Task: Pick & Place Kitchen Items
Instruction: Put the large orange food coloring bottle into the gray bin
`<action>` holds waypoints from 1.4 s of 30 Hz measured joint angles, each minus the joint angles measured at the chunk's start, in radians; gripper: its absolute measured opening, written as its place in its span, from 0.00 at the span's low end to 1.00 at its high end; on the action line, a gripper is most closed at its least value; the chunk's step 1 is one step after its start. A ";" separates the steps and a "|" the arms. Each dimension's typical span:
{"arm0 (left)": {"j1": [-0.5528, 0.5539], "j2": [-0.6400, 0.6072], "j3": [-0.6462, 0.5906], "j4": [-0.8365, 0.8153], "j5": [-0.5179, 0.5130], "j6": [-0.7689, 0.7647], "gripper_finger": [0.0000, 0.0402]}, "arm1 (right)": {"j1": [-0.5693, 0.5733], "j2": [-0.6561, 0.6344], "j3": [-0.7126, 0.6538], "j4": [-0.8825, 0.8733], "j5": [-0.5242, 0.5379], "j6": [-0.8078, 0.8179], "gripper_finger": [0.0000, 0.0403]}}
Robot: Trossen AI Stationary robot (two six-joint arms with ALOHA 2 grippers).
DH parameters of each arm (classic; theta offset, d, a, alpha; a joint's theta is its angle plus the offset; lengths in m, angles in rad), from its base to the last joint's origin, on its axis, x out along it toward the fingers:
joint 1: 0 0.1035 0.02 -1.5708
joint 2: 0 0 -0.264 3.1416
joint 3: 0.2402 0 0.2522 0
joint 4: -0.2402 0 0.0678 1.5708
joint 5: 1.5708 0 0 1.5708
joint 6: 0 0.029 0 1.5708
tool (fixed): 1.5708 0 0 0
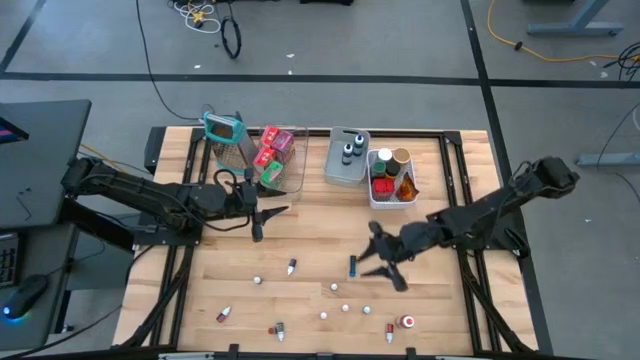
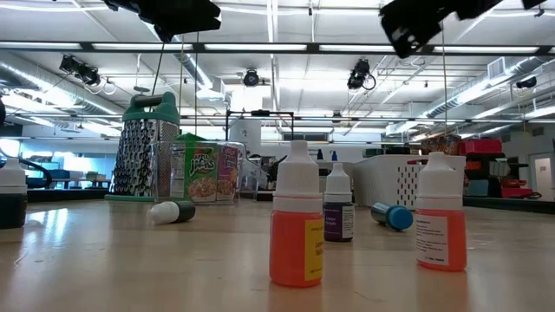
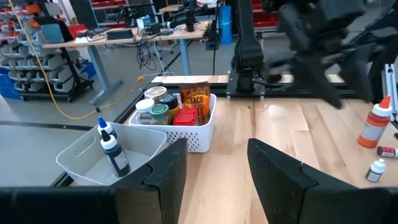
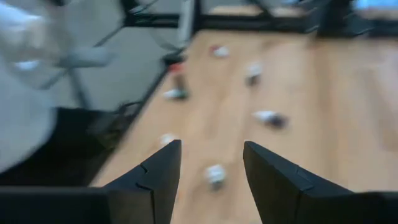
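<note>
Several small dropper bottles (image 1: 334, 288) lie and stand scattered on the near half of the wooden table; two orange ones (image 2: 295, 221) stand upright in the low view. My right gripper (image 1: 374, 256) hovers open above the table's middle, near a blue-capped bottle (image 1: 353, 265), with nothing between its fingers (image 4: 155, 180). My left gripper (image 1: 268, 213) hangs open above the table left of centre, holding nothing; its wrist view looks toward the bins.
Along the far edge stand a teal-framed grater (image 1: 225, 135), a clear bin with red and pink packets (image 1: 275, 155), a grey bin with dark-capped bottles (image 1: 348, 155) and a white basket with jars (image 1: 392, 178). Bare wood lies between the two grippers.
</note>
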State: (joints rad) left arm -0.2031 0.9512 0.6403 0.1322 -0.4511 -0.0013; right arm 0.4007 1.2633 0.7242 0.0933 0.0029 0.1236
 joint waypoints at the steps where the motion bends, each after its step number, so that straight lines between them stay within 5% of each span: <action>1: 0.000 0.000 0.000 0.000 0.000 0.000 0.44 | 0.015 0.000 0.000 -0.010 -0.023 0.028 0.46; 7: 0.000 0.000 0.000 -0.009 0.000 -0.032 0.44 | 0.071 0.000 0.000 -0.076 -0.316 0.081 0.46; 11: 0.000 0.000 0.000 -0.008 0.000 -0.068 0.44 | 0.113 0.000 0.000 -0.079 -0.448 -0.077 0.46; 16: 0.000 0.000 0.000 -0.008 0.001 -0.100 0.44 | 0.143 0.000 0.000 -0.089 -0.333 -0.186 0.46; 22: 0.000 0.000 0.000 -0.005 0.000 -0.172 0.44 | 0.147 0.000 0.000 -0.085 -0.309 0.039 0.46; 28: 0.000 0.000 0.000 -0.005 0.000 -0.238 0.44 | 0.151 0.000 0.000 -0.082 -0.331 -0.095 0.46; 33: 0.000 0.000 0.000 -0.005 0.000 -0.283 0.44 | 0.207 0.006 0.000 -0.080 -0.464 -0.086 0.45; 42: 0.000 0.000 0.000 -0.006 0.000 -0.317 0.44 | 0.369 0.057 -0.001 -0.085 -0.345 -0.322 0.39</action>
State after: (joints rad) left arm -0.2031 0.9512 0.6403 0.1264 -0.4507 -0.3187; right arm 0.7692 1.3201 0.7235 0.0080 -0.3421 -0.1980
